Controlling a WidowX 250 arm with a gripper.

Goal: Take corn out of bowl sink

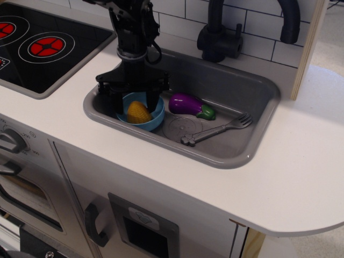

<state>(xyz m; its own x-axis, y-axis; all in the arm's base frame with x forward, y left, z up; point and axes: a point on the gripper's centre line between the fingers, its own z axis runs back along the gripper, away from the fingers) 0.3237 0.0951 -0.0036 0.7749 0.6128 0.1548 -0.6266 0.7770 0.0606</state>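
Observation:
The yellow corn (138, 112) lies in the light blue bowl (152, 120) at the left end of the grey sink (231, 88). My black gripper (134, 105) reaches down into the bowl from above. Its jaws are open, with one finger (119, 101) left of the corn and the other (152, 99) right of it, straddling the corn. The bowl's back rim is mostly hidden behind the gripper.
A purple eggplant with a green cap (191, 105) lies right of the bowl. A grey toy fork (216, 129) lies by the drain mark (181, 128). A black faucet (218, 32) stands behind the sink. The black stovetop with red rings (45, 47) is at the left.

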